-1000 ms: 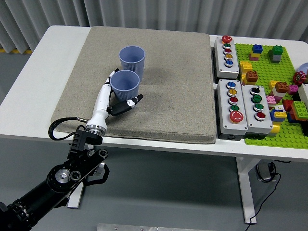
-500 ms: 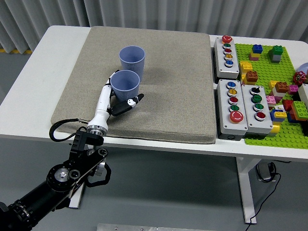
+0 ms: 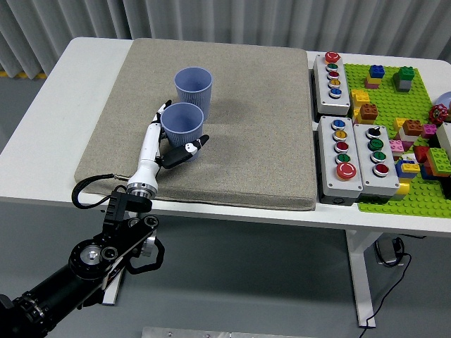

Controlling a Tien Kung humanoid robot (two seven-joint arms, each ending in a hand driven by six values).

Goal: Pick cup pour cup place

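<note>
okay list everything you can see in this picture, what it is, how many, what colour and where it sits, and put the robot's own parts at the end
Table: one, white, across the upper part of the view.
Mat: one, grey-beige, on the table's left and middle.
Near cup: one, blue-purple, upright on the mat, held by the robot hand.
Far cup: one, blue-purple, upright on the mat just behind the near cup.
Button boxes: three, grey with coloured buttons, right of the mat.
Baseplate: one, green, at the table's right edge.
Bricks: many, mixed colours, on the baseplate.
Left robot hand: one, white and black, fingers wrapped round the near cup.
Left arm: one, black, from lower left.
Right arm: not in view.
</note>
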